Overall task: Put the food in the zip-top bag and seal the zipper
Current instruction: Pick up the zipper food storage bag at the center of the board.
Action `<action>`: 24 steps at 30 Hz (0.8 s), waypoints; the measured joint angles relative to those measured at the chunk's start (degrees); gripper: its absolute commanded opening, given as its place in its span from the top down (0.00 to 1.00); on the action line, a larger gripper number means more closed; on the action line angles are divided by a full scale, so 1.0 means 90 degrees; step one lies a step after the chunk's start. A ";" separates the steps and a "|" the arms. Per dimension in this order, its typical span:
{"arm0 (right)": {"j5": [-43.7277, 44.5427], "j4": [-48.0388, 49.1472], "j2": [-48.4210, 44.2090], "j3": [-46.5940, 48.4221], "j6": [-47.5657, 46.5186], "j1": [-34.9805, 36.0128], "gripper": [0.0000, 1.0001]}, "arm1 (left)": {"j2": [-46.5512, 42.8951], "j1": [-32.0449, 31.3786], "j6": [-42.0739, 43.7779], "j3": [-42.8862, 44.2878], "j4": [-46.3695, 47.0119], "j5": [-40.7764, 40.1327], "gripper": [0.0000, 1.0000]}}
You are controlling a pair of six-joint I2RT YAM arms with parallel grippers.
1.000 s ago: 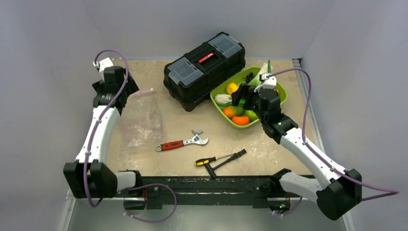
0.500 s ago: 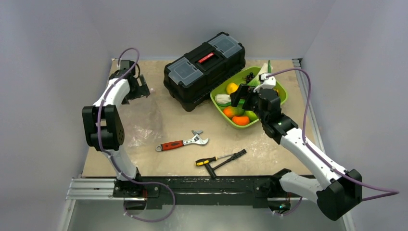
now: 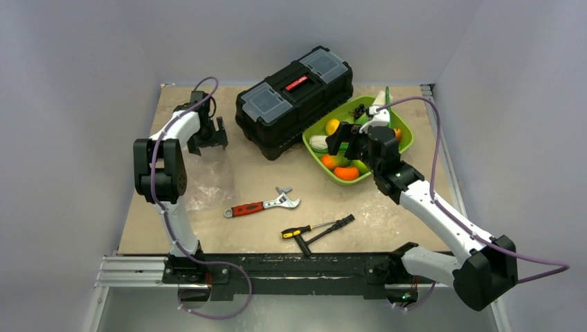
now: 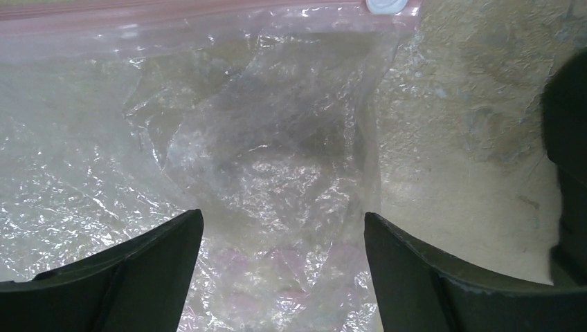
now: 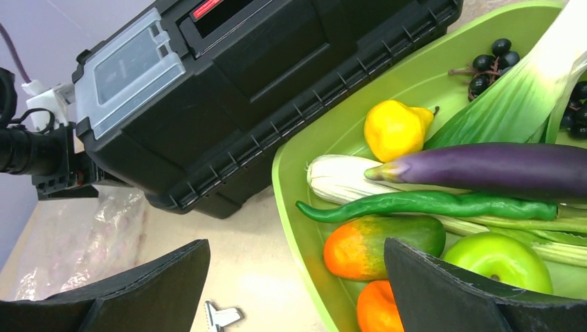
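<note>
The clear crinkly zip-top bag (image 3: 208, 176) lies flat at the left of the table. In the left wrist view the bag (image 4: 263, 159) covers the left and middle of the frame, with the pink zipper (image 4: 173, 14) along the top. My left gripper (image 3: 208, 135) is open and empty just above the bag (image 4: 284, 277). The food lies in the lime-green tray (image 3: 405, 135): green apple (image 5: 498, 261), orange-green fruit (image 5: 381, 245), orange fruit (image 5: 381, 308), slim green pod (image 5: 429, 205), purple eggplant (image 5: 484, 169), black grapes (image 5: 491, 62). My right gripper (image 3: 339, 142) is open and empty over the tray's near-left rim (image 5: 296, 245).
A black toolbox (image 3: 294, 100) stands between the bag and the tray. A red-handled wrench (image 3: 262, 205) and screwdrivers (image 3: 318, 227) lie nearer the front. A yellow pepper (image 5: 396, 128), pale corn (image 5: 342, 178) and a leek (image 5: 519, 97) are also in the tray.
My left arm has swung from the far left edge rightward, its gripper now over the bag's upper end near the toolbox. My right gripper has shifted slightly left over the tray.
</note>
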 measured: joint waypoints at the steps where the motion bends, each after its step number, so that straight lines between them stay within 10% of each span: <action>1: -0.0002 0.0000 0.0000 0.0000 0.0002 0.0000 0.01 | 0.0039 -0.0015 0.0007 0.0034 -0.0049 -0.0015 0.21; 6: -0.0007 0.0010 0.0000 0.0000 0.0002 0.0000 0.01 | 0.0236 -0.0146 0.0143 0.0260 -0.0257 -0.0163 0.59; 9: -0.0017 0.0012 0.0000 0.0000 0.0017 0.0000 0.01 | 0.0284 -0.0194 0.0228 0.0308 -0.0376 -0.0270 1.00; 18: -0.0041 0.0015 -0.0002 0.0000 0.0051 0.0000 0.01 | -0.0002 -0.0204 0.0342 0.0466 -0.0784 -0.0848 1.00; 24: -0.0219 0.0036 0.0039 0.0000 0.0102 0.0000 0.01 | -0.2018 -0.0219 0.0284 -0.0073 -0.0452 -0.0957 1.00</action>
